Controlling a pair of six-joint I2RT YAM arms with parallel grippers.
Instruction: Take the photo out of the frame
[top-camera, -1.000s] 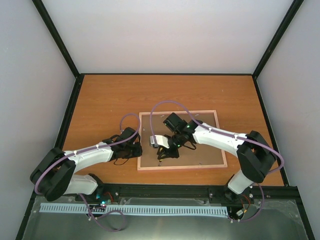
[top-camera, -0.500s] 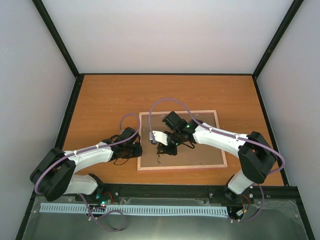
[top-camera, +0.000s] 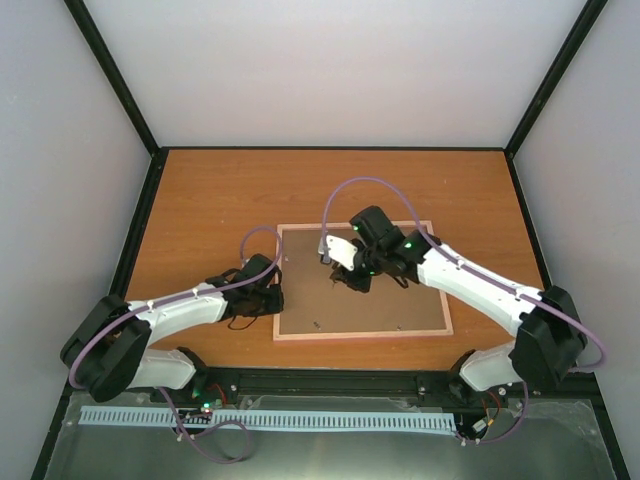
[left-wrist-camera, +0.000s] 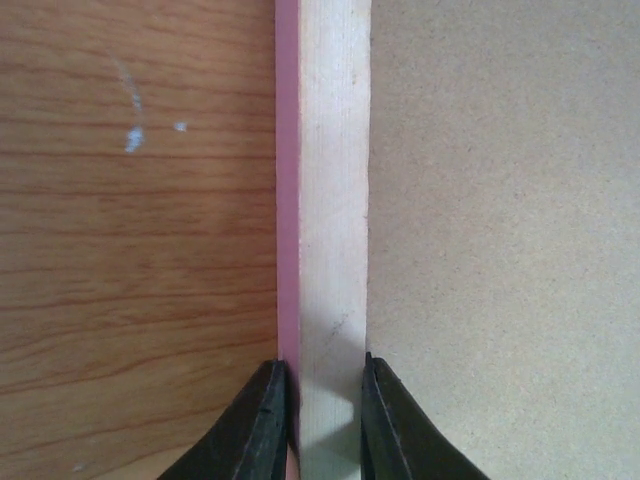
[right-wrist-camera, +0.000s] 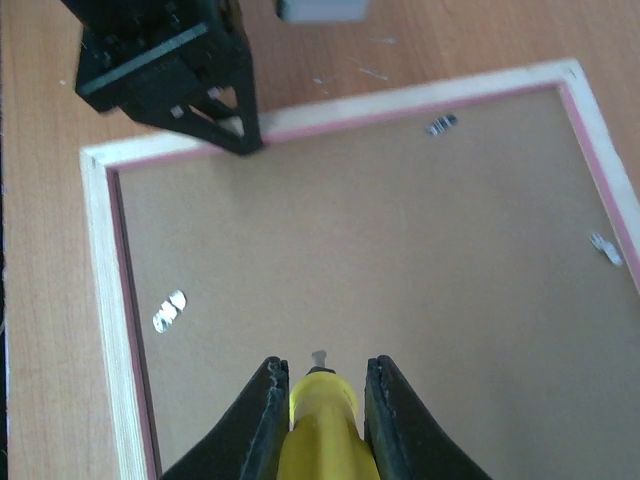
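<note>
The frame (top-camera: 360, 335) lies face down on the table, its plain brown backing board (top-camera: 385, 300) facing up. The photo is hidden under that board. My left gripper (left-wrist-camera: 325, 400) is shut on the frame's pale wooden left rail (left-wrist-camera: 335, 200), one finger on the pink outer side and one on the board side. My right gripper (right-wrist-camera: 320, 385) is shut on a yellow-handled screwdriver (right-wrist-camera: 320, 435); its small metal tip hangs just above the board (right-wrist-camera: 380, 250). In the top view the right gripper (top-camera: 337, 272) hovers over the board's far left part.
Small metal tabs (right-wrist-camera: 168, 310) (right-wrist-camera: 440, 124) (right-wrist-camera: 605, 248) sit along the board's edges. The left gripper (right-wrist-camera: 245, 135) shows as a black shape on the frame's rim in the right wrist view. Bare wooden table (top-camera: 220, 200) surrounds the frame, with walls on three sides.
My right arm has swung away from the board's near-left area toward the far side, lifting with the screwdriver still held. The left gripper and the frame have not moved.
</note>
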